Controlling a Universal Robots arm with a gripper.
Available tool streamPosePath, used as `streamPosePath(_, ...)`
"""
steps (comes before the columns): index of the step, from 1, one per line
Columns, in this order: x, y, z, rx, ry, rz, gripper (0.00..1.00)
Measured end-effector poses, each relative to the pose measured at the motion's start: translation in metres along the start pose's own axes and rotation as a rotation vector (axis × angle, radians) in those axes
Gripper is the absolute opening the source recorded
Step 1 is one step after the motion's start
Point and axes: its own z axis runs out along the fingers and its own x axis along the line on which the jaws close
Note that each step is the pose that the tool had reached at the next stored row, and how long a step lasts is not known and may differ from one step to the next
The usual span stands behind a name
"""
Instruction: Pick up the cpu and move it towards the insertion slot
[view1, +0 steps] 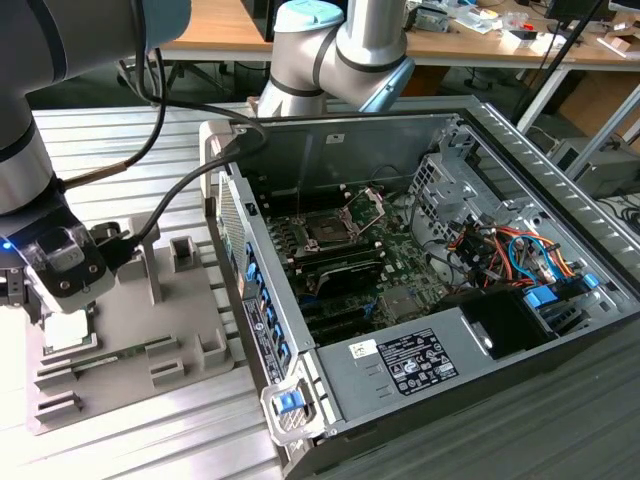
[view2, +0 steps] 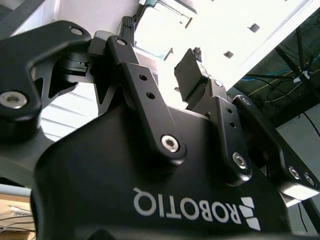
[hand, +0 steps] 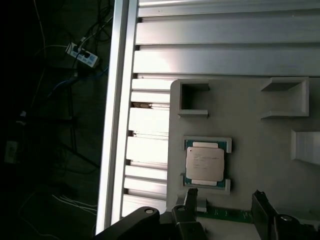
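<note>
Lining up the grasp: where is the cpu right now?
The cpu lies flat in its nest on the grey tray, exterior view's left of the computer case; in the first wrist view it sits just off the open jaws.

Harsh glare on table (hand: 220, 45); darkness beside

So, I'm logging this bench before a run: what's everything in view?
table: one, silvery slats.
computer case: one, grey, open, on the table.
tray: one, grey, exterior view's left of the computer case.
cpu: one, silvery, seated in the tray.
insertion slot: one, dark, silver-framed, on the green board.
cables: several, orange and blue, inside the computer case.
arm: one, grey, behind the computer case.
gripper: one, black, open, over the tray near the cpu.
</note>
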Motion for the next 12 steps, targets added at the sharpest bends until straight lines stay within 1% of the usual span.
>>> streamPosePath(12,0.0000,-0.0003,0.0071,0.0000,0.0000,-0.001,0.54)
